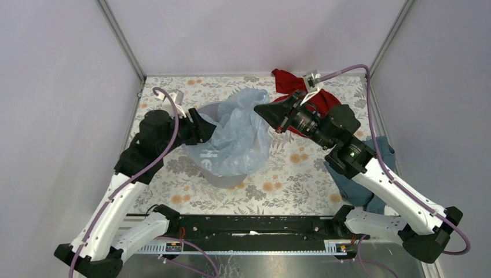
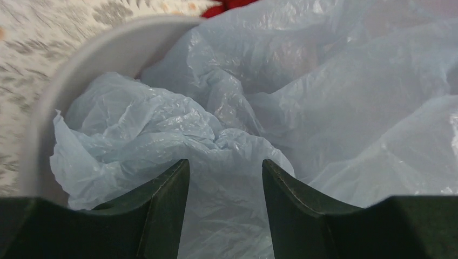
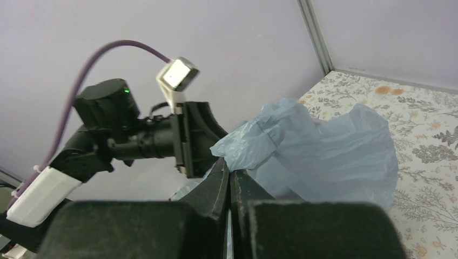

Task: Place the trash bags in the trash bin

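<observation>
The thin, translucent pale-blue plastic trash bag (image 1: 240,130) is draped over the mouth of the light-grey round plastic trash bin (image 1: 223,176), which stands left of centre on the floral tabletop (image 1: 289,179). Part of the film is crumpled inside the rim, while much of it spills over the side facing the tabletop's right edge. There an upper fold is pinched between the pressed-together fingers of the right gripper (image 1: 265,111), just beside the bin. The held fold would therefore have to be carried toward the left edge and downward. The left gripper (image 2: 226,210) is held spread at the bin's left rim, directly over the crumpled portion, and is nearer the opening. A red cloth (image 1: 286,81) and a dark teal cloth (image 1: 347,182) are left toward the right edge.
</observation>
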Motion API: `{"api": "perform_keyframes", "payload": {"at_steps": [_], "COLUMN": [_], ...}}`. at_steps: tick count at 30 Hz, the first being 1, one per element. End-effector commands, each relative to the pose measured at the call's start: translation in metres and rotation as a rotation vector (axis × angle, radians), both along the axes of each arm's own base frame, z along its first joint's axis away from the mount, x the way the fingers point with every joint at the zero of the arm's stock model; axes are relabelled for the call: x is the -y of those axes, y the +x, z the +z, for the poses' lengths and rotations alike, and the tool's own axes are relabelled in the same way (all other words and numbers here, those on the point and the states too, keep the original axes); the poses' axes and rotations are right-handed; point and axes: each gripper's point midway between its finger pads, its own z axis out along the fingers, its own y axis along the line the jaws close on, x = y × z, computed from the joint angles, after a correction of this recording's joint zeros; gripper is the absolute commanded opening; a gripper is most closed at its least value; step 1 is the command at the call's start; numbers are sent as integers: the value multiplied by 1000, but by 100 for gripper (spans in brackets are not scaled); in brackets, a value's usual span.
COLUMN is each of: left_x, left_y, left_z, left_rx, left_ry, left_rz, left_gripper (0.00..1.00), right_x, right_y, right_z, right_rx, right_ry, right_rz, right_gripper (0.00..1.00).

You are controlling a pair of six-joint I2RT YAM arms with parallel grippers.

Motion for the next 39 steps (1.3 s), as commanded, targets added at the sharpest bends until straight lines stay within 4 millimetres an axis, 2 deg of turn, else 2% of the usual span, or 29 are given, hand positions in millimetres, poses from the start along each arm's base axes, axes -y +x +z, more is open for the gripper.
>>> {"api": "perform_keyframes", "payload": {"at_steps": [1,5,8,10,14,19,21,22,24,26,28,31,34,36,39], "left_x": [26,20,13,6,-5,-34,-40,-38,-20,12,34,43,44,49,57], "left_y": [10,14,10,6,-5,-21,-31,-39,-60,-97,-135,-168,-177,-172,-137], "left_z": [4,-33,-35,-25,3,37,50,56,69,80,87,94,94,88,73], "left_rx": [37,-41,-41,-22,25,101,141,167,221,272,279,269,286,256,188], "left_ry": [-128,-93,-80,-65,-21,42,46,36,-10,-83,-179,-276,-306,-329,-331], "left_rz": [-72,-22,5,20,22,93,90,60,-90,-367,-613,-800,-846,-867,-758], "left_gripper": [54,51,53,58,69,94,99,99,99,99,99,99,99,99,98], "right_x": [-10,-28,-46,-59,-71,-82,-86,-87,-86,-85,-84,-85,-86,-87,-89], "right_y": [-5,-2,-2,-2,0,9,17,21,30,36,40,41,41,40,38], "right_z": [31,33,29,25,18,13,11,10,11,13,18,21,19,16,12], "right_rx": [57,43,19,-3,-29,-56,-73,-83,-93,-94,-88,-84,-93,-106,-126], "right_ry": [56,58,47,48,43,37,41,42,46,56,66,72,79,83,93], "right_rz": [60,122,199,251,292,304,283,265,226,190,169,170,175,182,200], "right_gripper": [0,0,0,0,0,0,0,0,0,0,0,0,0,0,0]}}
